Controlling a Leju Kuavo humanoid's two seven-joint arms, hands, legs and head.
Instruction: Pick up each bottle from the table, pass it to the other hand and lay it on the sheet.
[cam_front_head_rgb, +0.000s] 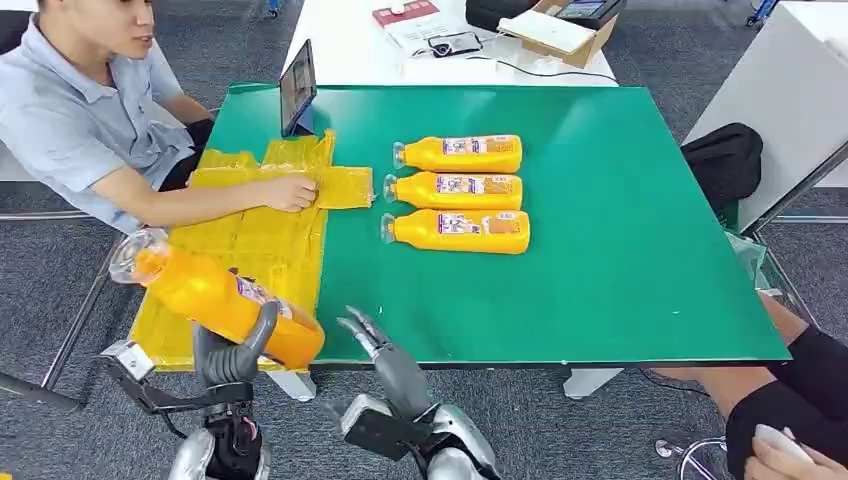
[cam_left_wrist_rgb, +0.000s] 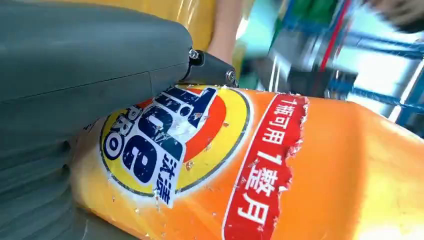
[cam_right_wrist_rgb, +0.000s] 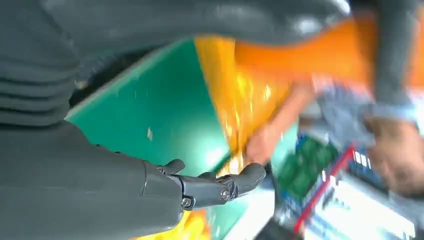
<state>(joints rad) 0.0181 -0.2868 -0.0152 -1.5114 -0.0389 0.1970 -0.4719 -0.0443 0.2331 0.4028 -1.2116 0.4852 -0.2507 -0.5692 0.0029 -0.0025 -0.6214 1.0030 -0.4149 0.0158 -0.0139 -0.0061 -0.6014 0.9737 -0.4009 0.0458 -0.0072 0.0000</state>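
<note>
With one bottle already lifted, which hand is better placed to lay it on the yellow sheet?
Left. The left hand already grips the orange bottle over the near end of the yellow sheet. The right hand is open and holds nothing, beside the sheet at the green table's near edge.

Four bottles (cam_front_head_rgb: 215, 296), one sheet (cam_front_head_rgb: 262, 240)

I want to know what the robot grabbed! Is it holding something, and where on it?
Yes. Its left hand holds an orange bottle around the lower body, near the base. Its right hand holds nothing.
</note>
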